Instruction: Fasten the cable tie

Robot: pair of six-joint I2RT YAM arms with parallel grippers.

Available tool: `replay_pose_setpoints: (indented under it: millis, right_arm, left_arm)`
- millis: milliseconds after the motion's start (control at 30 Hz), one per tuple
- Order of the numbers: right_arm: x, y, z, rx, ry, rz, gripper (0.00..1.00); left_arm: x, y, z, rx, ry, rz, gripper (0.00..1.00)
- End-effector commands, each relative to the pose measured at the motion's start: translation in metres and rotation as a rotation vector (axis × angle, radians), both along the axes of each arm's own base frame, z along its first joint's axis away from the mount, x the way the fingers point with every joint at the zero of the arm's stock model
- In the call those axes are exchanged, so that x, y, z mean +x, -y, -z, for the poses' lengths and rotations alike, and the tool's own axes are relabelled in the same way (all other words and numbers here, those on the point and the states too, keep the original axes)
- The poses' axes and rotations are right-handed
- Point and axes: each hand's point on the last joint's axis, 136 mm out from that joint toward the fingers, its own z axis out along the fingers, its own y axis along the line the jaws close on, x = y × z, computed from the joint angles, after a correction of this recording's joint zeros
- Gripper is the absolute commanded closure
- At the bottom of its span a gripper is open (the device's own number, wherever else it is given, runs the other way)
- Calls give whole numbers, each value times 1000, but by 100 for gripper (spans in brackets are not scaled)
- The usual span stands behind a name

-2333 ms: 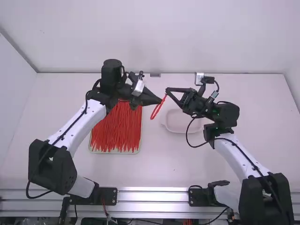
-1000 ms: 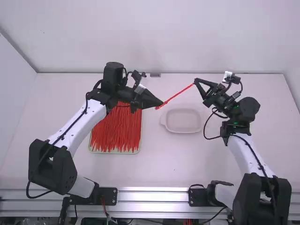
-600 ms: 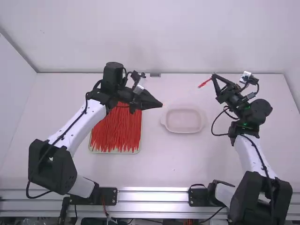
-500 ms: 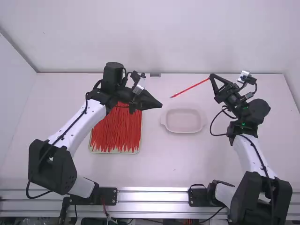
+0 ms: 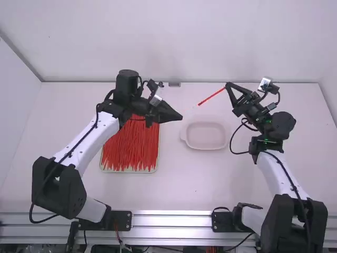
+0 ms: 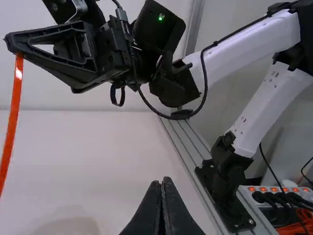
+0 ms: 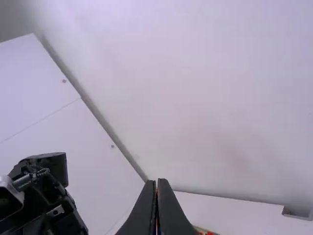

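Note:
A red cable tie (image 5: 211,96) sticks out straight and slanting from my right gripper (image 5: 227,85), which is shut on one end of it, high above the table behind the bowl. The same tie (image 6: 13,105) hangs from that gripper's tip in the left wrist view. A sliver of red (image 7: 156,221) shows between my right fingers. My left gripper (image 5: 179,115) is shut with nothing in it, beside the tray and a short way from the tie's free end. Its closed fingers (image 6: 154,196) point toward the right arm.
A flat tray (image 5: 156,169) holds dozens of red cable ties (image 5: 131,145) under the left arm. A white bowl (image 5: 185,138) sits on the table between the two grippers. The table's back edge meets the wall just behind.
The tie was looped between both grippers; the right gripper pulled it away to the right as a straight strip. Since half a second ago that gripper has shifted slightly left. The left arm has stayed put.

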Motion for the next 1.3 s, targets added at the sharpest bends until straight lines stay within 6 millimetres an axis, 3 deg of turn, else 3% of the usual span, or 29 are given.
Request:
replay_pose_setpoints:
  millis: [0, 100, 133, 167, 200, 233, 267, 400, 600, 867, 1000, 1133, 1267]
  right_arm:
    - [0, 1, -13, -1, 31, 2, 100]
    - [-1, 0, -12, -2, 29, -3, 100]
    - [-1, 0, -12, -3, 31, -5, 100]
    - [-1, -1, -12, -4, 31, -7, 100]
    - [-1, -1, -12, -4, 31, -7, 100]
    - [-2, -1, -12, -4, 31, -7, 100]
    - [-2, -1, -12, -5, 30, -10, 100]
    - [-3, -3, -11, -11, 30, -24, 100]
    - [-4, -4, -11, -3, 20, -35, 100]
    - [-9, -10, -7, -16, 5, -80, 100]
    - [-13, -15, -2, -63, 19, -112, 100]
    - [-6, -13, 17, -87, -46, -95, 100]
    - [4, -7, 39, -109, -122, -44, 100]
  left_arm:
    - [9, -6, -3, 2, 25, -39, 96]
    - [17, -13, -3, 8, 26, -73, 86]
    - [19, -15, -3, 9, 16, -81, 71]
    - [22, -18, -4, 11, 1, -92, 50]
    - [26, -20, -6, 16, -25, -109, 38]
    - [32, -23, -6, 26, -59, -141, 15]
    - [42, -26, -6, 42, -108, -193, 1]
    - [81, -41, -3, 75, -246, -408, 1]
    - [105, -65, 0, 77, -318, -548, 1]
    - [114, -97, 13, 93, -412, -619, 1]
    - [114, -117, 28, 128, -450, -658, 1]
    - [105, -133, 48, 182, -477, -676, 1]
    - [94, -134, 61, 225, -472, -657, 1]
